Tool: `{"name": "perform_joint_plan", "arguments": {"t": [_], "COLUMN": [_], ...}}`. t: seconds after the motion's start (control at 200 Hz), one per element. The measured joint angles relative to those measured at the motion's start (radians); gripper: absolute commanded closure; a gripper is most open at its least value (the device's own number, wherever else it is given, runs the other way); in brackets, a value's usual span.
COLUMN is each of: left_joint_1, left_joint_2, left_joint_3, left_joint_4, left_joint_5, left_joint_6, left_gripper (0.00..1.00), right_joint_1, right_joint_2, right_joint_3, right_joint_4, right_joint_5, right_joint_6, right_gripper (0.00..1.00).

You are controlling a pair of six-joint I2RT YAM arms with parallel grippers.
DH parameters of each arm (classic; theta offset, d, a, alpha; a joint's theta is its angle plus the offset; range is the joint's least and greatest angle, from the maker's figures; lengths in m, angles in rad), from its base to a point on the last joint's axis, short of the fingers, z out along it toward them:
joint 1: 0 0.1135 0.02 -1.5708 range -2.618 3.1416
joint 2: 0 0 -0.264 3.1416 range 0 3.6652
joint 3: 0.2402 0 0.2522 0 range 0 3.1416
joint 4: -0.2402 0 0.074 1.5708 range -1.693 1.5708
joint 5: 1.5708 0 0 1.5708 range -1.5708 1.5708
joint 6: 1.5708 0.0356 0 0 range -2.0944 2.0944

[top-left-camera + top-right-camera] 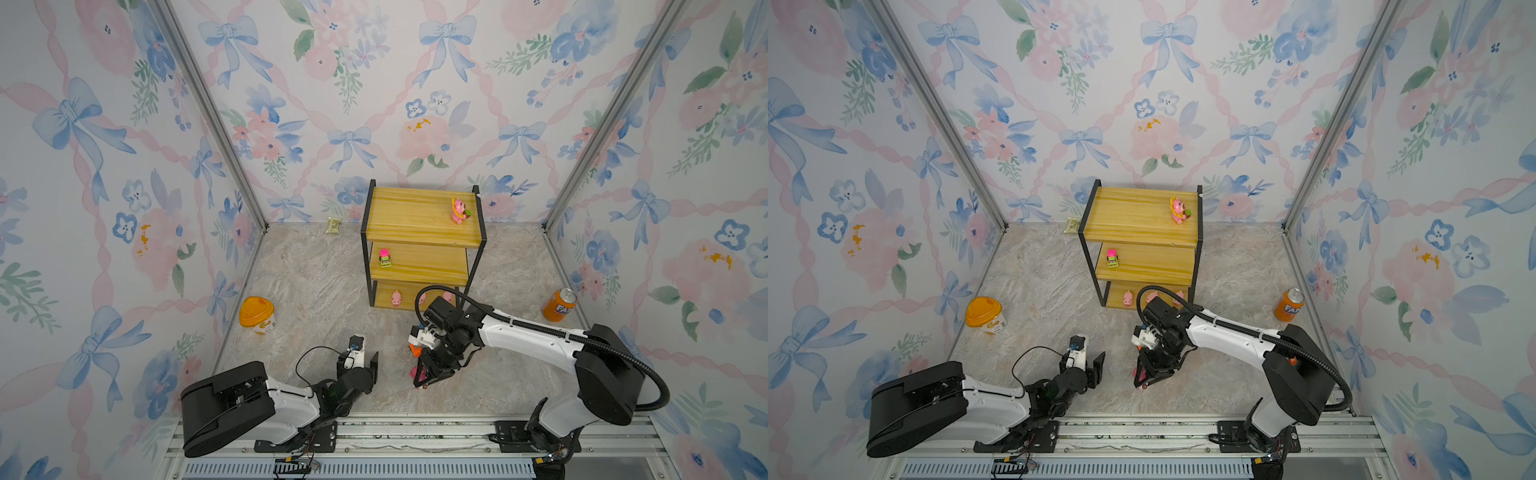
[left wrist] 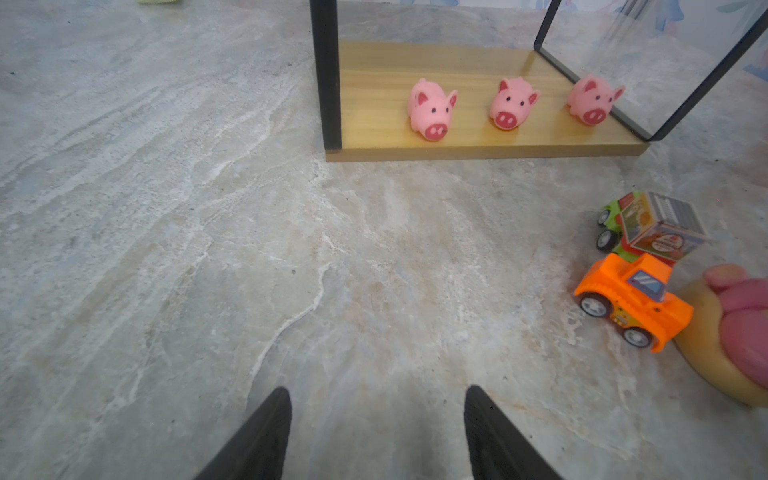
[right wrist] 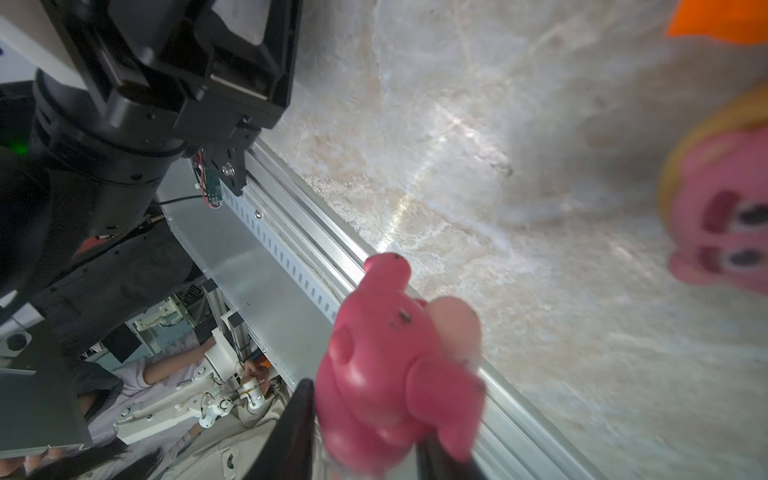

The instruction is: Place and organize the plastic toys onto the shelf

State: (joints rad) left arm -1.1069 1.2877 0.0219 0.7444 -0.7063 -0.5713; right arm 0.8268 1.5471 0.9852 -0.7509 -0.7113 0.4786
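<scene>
The shelf [image 1: 419,224] stands at the back middle in both top views. A pink figurine [image 1: 459,210] stands on its top board and a pink-green car [image 1: 385,258] on the middle board. Three pink pigs [image 2: 432,110] line the bottom board. My right gripper [image 3: 365,415] is shut on a pink figurine [image 3: 386,365] and hangs just above the floor near the front rail. An orange car [image 2: 631,307], a grey-green car [image 2: 648,226] and another pink figurine [image 2: 744,324] lie on the floor beside it. My left gripper [image 2: 376,399] is open and empty, low over bare floor.
An orange-lidded white tub [image 1: 257,314] sits at the left wall and an orange soda can [image 1: 560,304] at the right wall. A small pale packet [image 1: 333,225] lies by the back wall. The metal rail [image 1: 415,432] runs along the front edge.
</scene>
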Motion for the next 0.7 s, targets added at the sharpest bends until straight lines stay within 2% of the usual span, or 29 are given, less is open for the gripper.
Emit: {"name": "perform_joint_plan", "arguments": {"t": [0.37,0.7], "left_joint_1": [0.000,0.000], "left_joint_2": [0.049,0.134], "left_joint_3": [0.037,0.073], "left_joint_4": [0.001,0.029], "left_joint_5": [0.000,0.027], "left_joint_6": [0.022,0.045], "left_gripper": [0.33,0.33], "right_joint_1": [-0.322,-0.486], "right_joint_2": [-0.236,-0.233], "right_joint_3": [-0.177,-0.277], "right_joint_4": [-0.028,-0.060], "right_joint_5": [-0.075,-0.172], "right_joint_6": [0.039,0.040], "right_gripper": [1.00,1.00]}}
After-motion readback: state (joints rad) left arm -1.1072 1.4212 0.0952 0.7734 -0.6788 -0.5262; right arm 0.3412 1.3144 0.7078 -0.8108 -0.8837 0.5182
